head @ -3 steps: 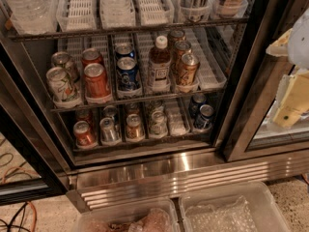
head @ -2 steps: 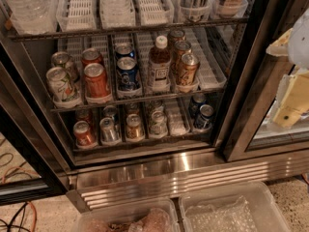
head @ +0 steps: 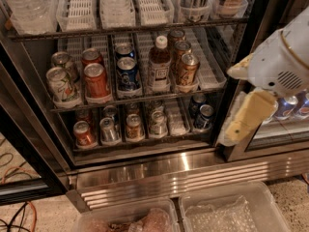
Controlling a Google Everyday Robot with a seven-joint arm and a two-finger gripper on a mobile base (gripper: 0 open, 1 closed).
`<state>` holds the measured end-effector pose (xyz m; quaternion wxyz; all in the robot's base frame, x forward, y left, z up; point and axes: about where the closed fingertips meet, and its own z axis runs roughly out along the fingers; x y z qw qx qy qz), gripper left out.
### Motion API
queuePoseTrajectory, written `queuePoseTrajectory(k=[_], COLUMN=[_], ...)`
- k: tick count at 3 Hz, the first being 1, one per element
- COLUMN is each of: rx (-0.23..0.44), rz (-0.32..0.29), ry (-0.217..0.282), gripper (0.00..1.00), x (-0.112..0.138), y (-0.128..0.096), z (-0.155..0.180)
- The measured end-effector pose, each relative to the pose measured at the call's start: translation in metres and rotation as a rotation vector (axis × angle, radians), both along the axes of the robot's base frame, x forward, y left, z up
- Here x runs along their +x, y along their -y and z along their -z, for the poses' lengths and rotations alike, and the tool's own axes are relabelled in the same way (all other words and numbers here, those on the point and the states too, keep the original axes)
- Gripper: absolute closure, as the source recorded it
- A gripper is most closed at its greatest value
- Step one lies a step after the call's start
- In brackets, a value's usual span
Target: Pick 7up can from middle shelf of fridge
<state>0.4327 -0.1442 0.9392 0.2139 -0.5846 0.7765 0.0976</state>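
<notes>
The fridge (head: 159, 170) stands open in front of me. On its middle shelf (head: 212, 83) a pale 7up can (head: 60, 85) with green print stands at the front of the far-left lane, with a second like it (head: 63, 62) behind. To its right stand a red can (head: 96, 80), a blue can (head: 127, 74), a bottle (head: 159, 64) and brown cans (head: 186, 69). My gripper (head: 232, 104) is at the right, in front of the fridge's right door frame, well right of the 7up can. Its pale yellow fingers (head: 248, 114) stand apart and hold nothing.
The top shelf (head: 145, 27) holds white lane trays and water bottles (head: 26, 4). The lower shelf holds several cans (head: 133, 126). Two clear plastic bins (head: 231, 209) lie on the floor in front. Cables (head: 14, 175) run at the left. The right glass door (head: 285, 129) is closed.
My arm and gripper have moved left and further into view, toward the fridge opening. The cans on the shelves have not moved.
</notes>
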Motion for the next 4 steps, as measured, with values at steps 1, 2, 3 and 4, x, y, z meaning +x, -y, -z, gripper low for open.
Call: queuePoseTrajectory(k=[1,2,3,4], rx=[0.172,0.171,0.174,0.24], rz=[-0.024,-0.023,-0.007,0.01], ry=[-0.005,-0.003,-0.029,-0.055], gripper=[0.0,0.0,0.0,0.0], x=[-0.011,-0.012,-0.023,-0.041], y=[-0.065,-0.065,-0.074,-0.108], z=[-0.001,-0.001,0.024,0.066])
